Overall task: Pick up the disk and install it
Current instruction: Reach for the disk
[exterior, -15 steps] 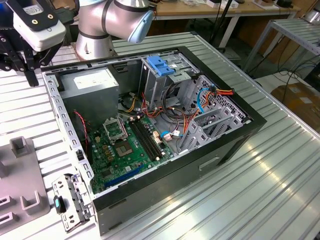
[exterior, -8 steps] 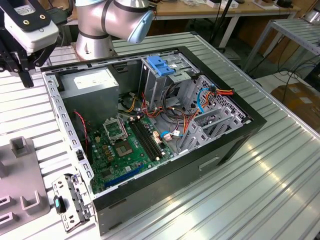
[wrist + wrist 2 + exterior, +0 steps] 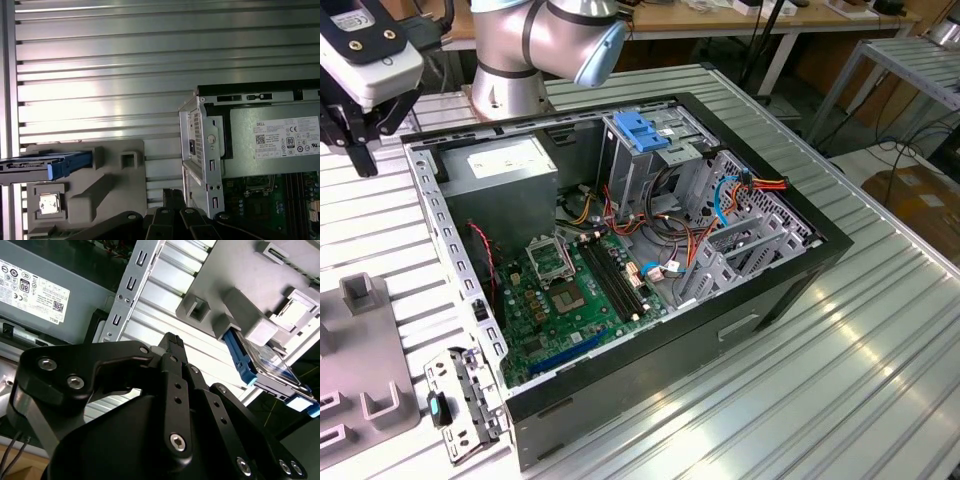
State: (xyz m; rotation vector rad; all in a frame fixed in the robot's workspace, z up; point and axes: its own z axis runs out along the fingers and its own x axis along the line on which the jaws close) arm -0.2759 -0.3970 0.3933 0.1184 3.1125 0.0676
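The gripper (image 3: pixel 360 150) hangs at the upper left of the exterior view, over the ribbed metal table (image 3: pixel 850 400), just outside the corner of the open computer case (image 3: pixel 760 300). Its jaws are pinched together with nothing between them. The disk (image 3: pixel 265 365) is well apart from it, propped on edge in the grey holder (image 3: pixel 215 270), which lies on the table beside the case, at the lower left of the exterior view. Blue rails run along the disk's sides. Inside the case, a blue latch (image 3: pixel 642 130) tops the metal cage.
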